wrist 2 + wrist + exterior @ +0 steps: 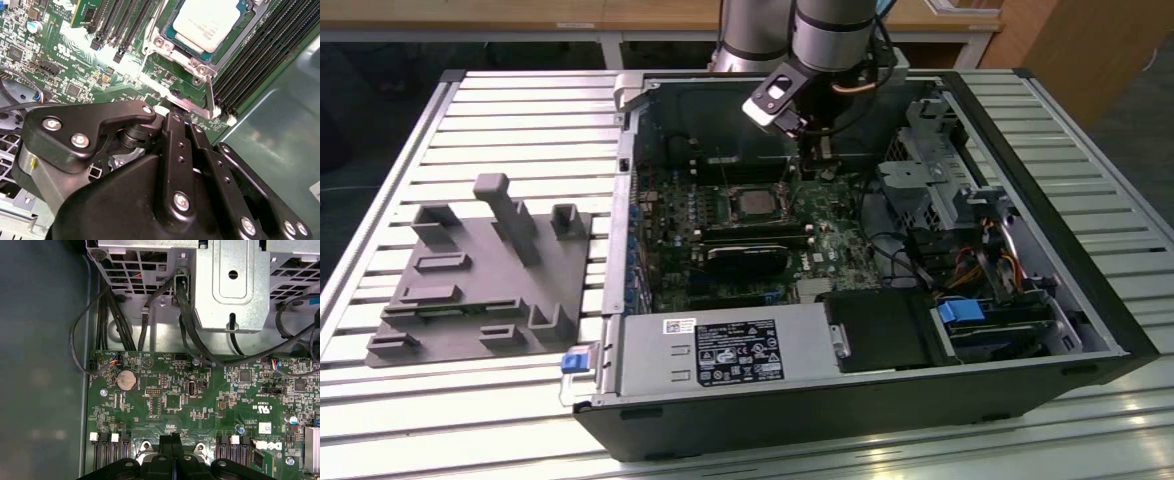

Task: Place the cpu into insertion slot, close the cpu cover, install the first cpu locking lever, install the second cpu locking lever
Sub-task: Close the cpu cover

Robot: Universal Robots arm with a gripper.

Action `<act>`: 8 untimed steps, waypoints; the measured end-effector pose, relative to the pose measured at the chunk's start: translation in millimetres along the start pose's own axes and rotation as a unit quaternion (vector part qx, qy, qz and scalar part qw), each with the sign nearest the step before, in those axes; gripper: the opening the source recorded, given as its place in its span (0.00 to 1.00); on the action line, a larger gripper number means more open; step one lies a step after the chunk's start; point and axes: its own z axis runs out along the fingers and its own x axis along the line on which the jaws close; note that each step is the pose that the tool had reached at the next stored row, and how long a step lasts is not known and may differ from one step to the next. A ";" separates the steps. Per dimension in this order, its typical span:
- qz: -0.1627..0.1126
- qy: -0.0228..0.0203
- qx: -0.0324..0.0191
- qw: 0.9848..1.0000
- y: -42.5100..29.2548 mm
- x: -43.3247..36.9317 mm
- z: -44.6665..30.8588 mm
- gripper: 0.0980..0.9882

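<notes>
The cpu (207, 22), a flat square chip with a silver-grey top, lies in the insertion slot (239, 40) on the green board; in the exterior view the cpu (750, 201) sits mid-board. The silvery cpu cover (167, 45) is still open, tilted up off the chip. A thin metal locking lever (211, 97) runs along the slot's side. My gripper (175, 117) is just off the slot's edge, its black fingertips (165, 440) pressed together, close above a silvery tab (170, 97) of the frame. The arm reaches into the case from the far side, with the gripper (815, 160) beside the slot.
Long black memory slots (260, 55) flank the socket. A metal drive cage (225, 285) with black cables (185, 305) stands near the board's edge. A black heatsink block (747, 262) and the power supply (720, 350) lie nearer the case front. A grey fixture (480, 270) sits on the table.
</notes>
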 end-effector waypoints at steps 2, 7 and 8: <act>0.000 0.000 0.000 1.000 -0.8 0.0 0.0 0.01; 0.000 0.000 0.000 1.000 -3.6 0.1 -0.1 0.01; 0.000 0.000 0.000 1.000 -3.8 0.0 -0.1 0.01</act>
